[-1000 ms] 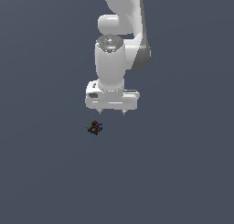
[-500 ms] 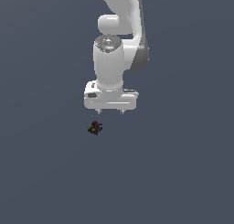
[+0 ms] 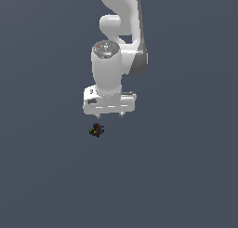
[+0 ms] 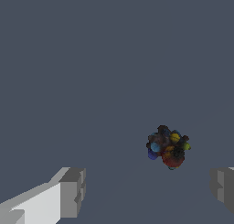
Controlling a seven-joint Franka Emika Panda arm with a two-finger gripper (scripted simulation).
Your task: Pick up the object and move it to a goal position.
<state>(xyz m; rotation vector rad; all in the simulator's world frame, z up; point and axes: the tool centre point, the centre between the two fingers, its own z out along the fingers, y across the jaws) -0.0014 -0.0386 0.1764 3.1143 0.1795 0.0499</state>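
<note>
Lying on the plain grey floor [image 3: 186, 176], the object [image 3: 96, 130] is a tiny dark lump with red, yellow and blue specks, the nearest thing in the exterior view. Beyond it and a little toward the exterior view's right of it hangs the white gripper [image 3: 109, 114], pointing down, not touching the object. Its jaws stand wide apart with nothing between them; in the wrist view the object [image 4: 167, 146] shows ahead of the two grey fingertips [image 4: 72, 192]. Behind the gripper rises the white arm [image 3: 122, 31].
</note>
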